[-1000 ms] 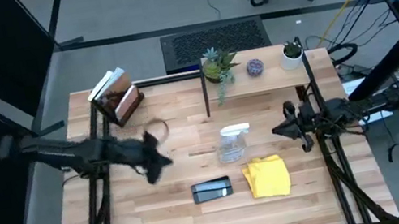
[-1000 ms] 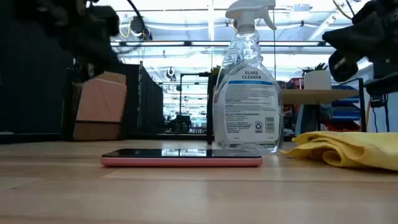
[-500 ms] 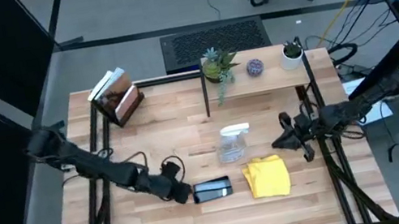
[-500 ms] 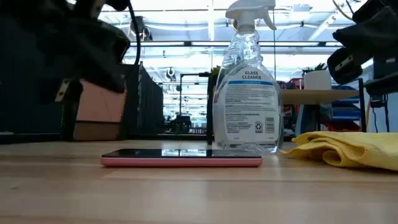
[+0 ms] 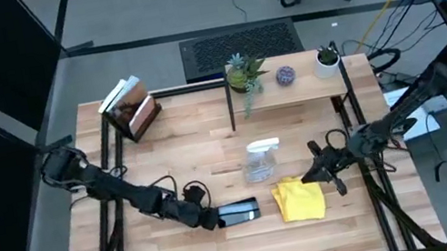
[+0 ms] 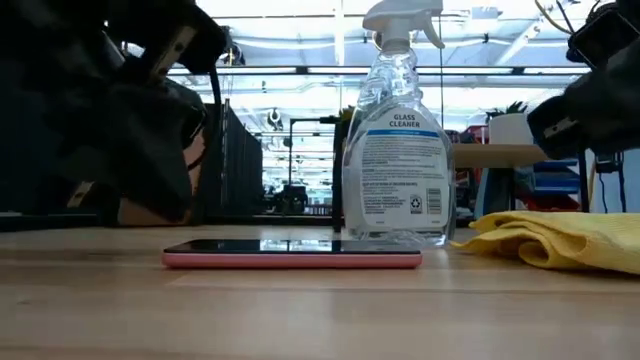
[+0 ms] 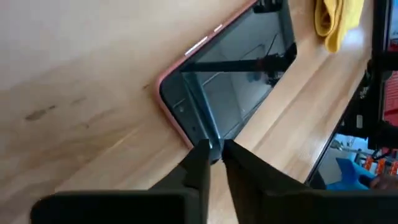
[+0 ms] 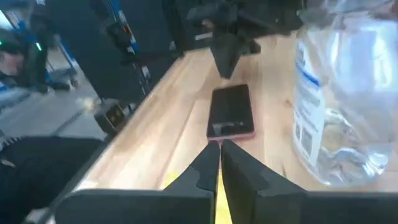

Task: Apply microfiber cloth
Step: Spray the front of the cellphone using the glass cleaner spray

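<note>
**Cloth not yet picked up; phone braced at one end**

The microfiber cloth [image 5: 300,199] is seen lying crumpled on the table [image 5: 189,141], just beside the phone [image 5: 238,212] and near the spray bottle [image 5: 259,162]. It is not gripped. The right gripper [image 5: 313,174] is poised at the cloth's edge, fingers pressed together, empty. The left gripper [image 5: 214,222] is set against the phone's end, fingers nearly closed. Grasping and wiping are judged still to be done.

Left arm reaching in from the table's left edge, left gripper [image 5: 211,221] low over the table (fingers [image 7: 198,163] nearly together); right gripper [image 5: 313,174] likewise, from the right edge.
</note>
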